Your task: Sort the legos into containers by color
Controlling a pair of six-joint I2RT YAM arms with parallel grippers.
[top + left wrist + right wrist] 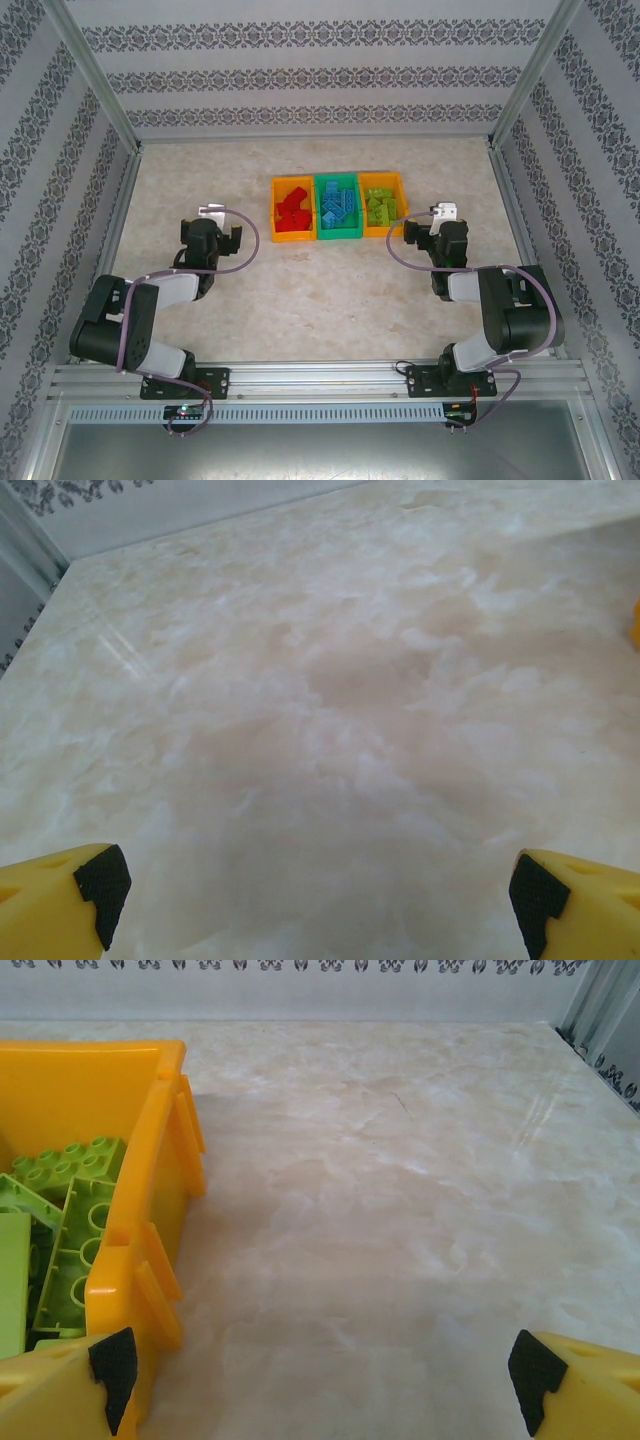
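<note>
Three containers stand in a row, side walls touching, at the far centre of the marble-patterned table (330,680). The left orange bin (294,239) holds the red legos (293,208), the middle green bin (339,236) holds the blue legos (338,204), and the right orange bin (150,1160) holds the lime green legos (70,1230). The left gripper (318,888) sits to the near left of the row, well apart from it. Its fingers are spread wide and released, with bare table between them. The right gripper (324,1367) sits just beside the near right corner of the right orange bin, likewise released and grasping nothing.
</note>
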